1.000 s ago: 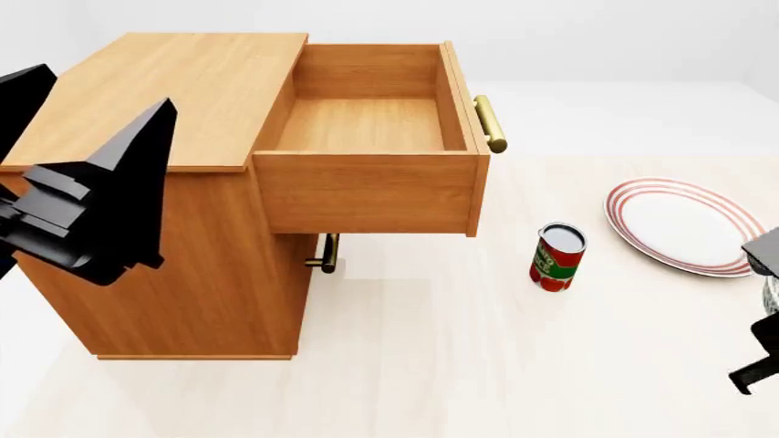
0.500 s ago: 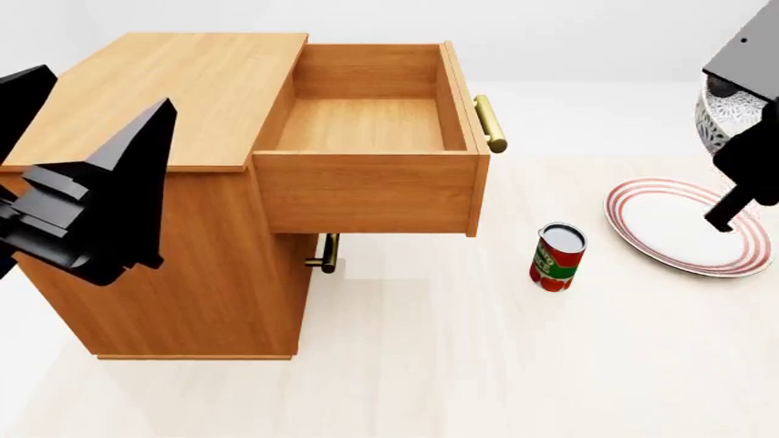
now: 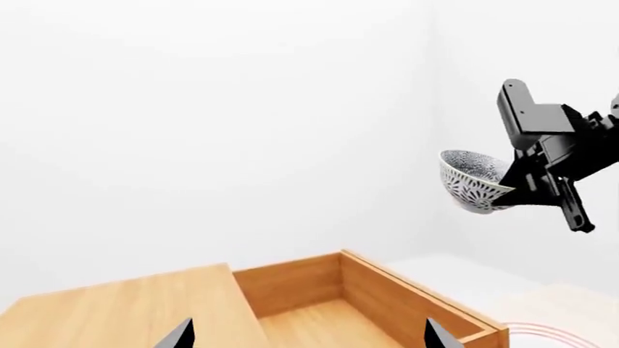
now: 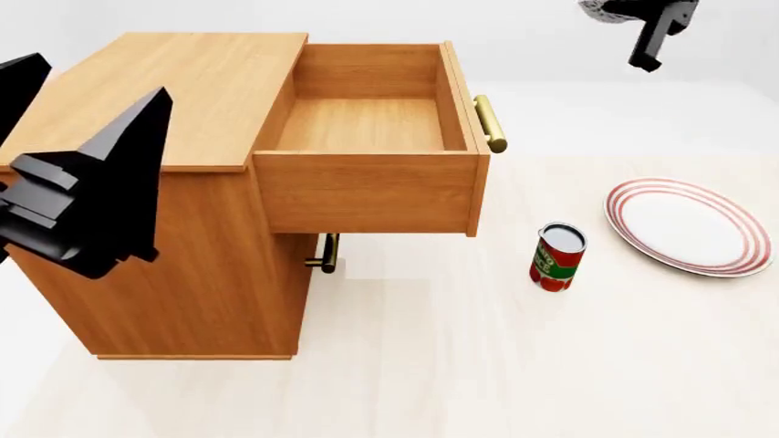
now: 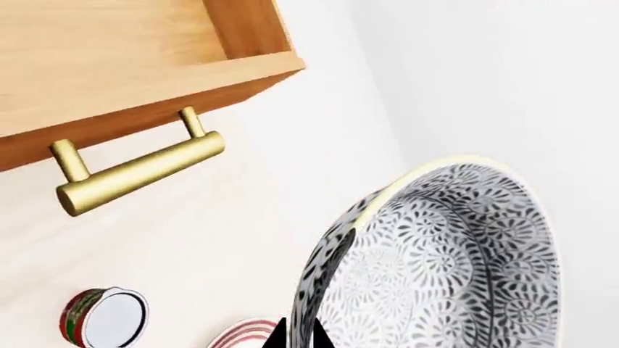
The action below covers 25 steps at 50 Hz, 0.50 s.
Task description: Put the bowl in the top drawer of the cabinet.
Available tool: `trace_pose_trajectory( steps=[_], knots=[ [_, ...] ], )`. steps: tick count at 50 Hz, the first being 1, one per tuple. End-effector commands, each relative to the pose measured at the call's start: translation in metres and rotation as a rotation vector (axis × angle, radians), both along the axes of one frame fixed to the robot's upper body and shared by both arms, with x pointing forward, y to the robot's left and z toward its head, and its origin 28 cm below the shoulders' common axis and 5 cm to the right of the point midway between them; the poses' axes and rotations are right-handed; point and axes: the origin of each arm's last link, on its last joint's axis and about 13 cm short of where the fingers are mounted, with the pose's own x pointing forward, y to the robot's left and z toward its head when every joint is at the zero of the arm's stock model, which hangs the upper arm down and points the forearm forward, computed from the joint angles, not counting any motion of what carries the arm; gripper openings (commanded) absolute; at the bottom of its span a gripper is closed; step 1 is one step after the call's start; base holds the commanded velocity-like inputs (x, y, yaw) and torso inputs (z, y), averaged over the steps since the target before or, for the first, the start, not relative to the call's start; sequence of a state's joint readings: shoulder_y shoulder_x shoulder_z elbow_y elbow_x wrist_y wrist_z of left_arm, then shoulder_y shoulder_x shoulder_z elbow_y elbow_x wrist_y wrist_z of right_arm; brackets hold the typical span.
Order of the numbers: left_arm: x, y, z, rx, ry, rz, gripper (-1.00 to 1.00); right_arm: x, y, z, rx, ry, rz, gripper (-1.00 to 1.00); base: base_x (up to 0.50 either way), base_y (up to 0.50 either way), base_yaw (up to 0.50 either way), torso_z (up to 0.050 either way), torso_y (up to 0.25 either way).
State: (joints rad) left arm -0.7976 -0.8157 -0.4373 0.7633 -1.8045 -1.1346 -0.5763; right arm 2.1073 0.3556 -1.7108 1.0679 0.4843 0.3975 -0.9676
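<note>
high above the floor, to the right of the cabinet (image 4: 159,182), the bowl (image 3: 474,181) is pinched at its rim by the right gripper (image 3: 527,181). the bowl is held tilted, its opening turned sideways. it should be carried over the top drawer (image 4: 365,128), which stands open, levelled, then lowered inside. the left gripper (image 4: 86,205) is beside the cabinet, its fingers spread and holding nothing.

Head cam barely catches the bowl (image 4: 599,8) & right gripper (image 4: 645,36), both cut off up top, well above the plate (image 4: 681,225). Lower drawer handle (image 4: 325,253) mostly hidden under the top drawer (image 4: 365,187). Left gripper (image 3: 304,337): only finger tips poke in on its wrist cam.
</note>
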Motion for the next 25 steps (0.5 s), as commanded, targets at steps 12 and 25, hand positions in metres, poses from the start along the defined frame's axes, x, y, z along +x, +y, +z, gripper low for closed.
trace_pose_trajectory(
  steps=[12, 25],
  knots=[
    [-0.001, 0.001, 0.0, -0.017, -0.007, -0.011, 1.0, 0.018, 0.081, 0.014, -0.119, 0.112, 0.309, -1.0, 0.0, 0.0, 0.0, 0.0, 0.0],
    [-0.001, 0.001, -0.001, -0.03, -0.008, -0.025, 1.0, 0.02, 0.119, 0.013, -0.161, 0.118, 0.434, -1.0, 0.0, 0.0, 0.0, 0.0, 0.001]
  ],
)
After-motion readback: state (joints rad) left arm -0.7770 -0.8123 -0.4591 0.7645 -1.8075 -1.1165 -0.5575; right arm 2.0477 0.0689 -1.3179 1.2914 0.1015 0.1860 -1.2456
